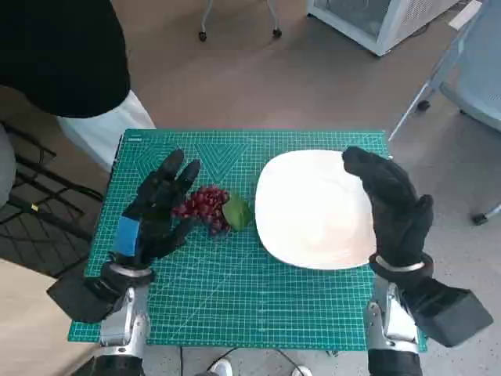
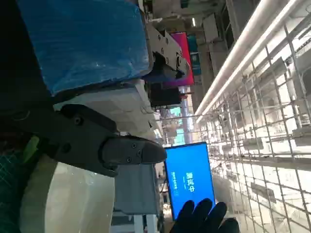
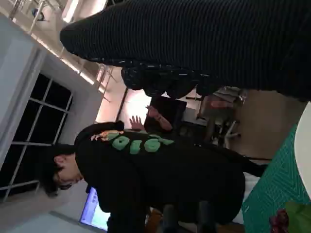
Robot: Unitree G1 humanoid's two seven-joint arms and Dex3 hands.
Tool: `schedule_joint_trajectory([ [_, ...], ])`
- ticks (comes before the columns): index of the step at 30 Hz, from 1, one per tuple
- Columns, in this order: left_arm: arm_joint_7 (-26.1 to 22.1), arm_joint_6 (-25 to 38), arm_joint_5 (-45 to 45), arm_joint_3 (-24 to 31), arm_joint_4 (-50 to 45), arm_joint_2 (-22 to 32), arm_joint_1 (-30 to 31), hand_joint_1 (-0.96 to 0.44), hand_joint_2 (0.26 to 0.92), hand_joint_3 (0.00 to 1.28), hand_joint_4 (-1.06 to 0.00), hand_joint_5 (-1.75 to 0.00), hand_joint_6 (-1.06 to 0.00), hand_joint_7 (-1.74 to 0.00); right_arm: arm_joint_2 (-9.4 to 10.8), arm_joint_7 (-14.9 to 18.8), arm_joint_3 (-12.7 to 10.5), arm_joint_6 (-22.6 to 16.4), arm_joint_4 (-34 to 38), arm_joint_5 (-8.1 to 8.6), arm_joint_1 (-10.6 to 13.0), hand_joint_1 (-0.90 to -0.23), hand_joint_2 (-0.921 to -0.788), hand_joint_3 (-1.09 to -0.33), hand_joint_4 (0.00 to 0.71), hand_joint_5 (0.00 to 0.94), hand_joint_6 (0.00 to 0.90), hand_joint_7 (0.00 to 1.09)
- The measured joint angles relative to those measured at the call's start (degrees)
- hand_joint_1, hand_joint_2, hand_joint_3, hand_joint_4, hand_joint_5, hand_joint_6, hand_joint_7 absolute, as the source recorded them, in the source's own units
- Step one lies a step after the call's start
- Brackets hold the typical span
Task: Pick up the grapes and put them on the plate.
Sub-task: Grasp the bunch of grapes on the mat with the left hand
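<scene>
A bunch of dark red grapes with a green leaf lies on the green cutting mat, just left of the white plate. My left hand hovers at the grapes' left side with fingers spread, holding nothing. My right hand is raised over the plate's right edge, fingers apart and empty. The right wrist view shows the grapes and leaf small at one corner beside the plate's rim. The left wrist view shows my black fingers, part of the plate and the gloved right hand.
A person in a black top stands beyond the table's left far corner, also seen as a dark shape. Chair legs on castors and a grey chair stand on the floor beyond the table.
</scene>
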Motion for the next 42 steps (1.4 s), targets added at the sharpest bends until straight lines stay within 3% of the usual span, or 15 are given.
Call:
schedule_joint_trajectory([
  [42,-1.0,0.0,0.0,0.0,0.6,0.7,-0.3,-0.38,0.921,0.25,-0.38,0.0,-0.41,0.0,-0.2,0.0,-0.3,-1.8,2.2,-0.29,-1.0,-0.697,-0.921,-0.675,0.359,0.001,0.078,0.49],
])
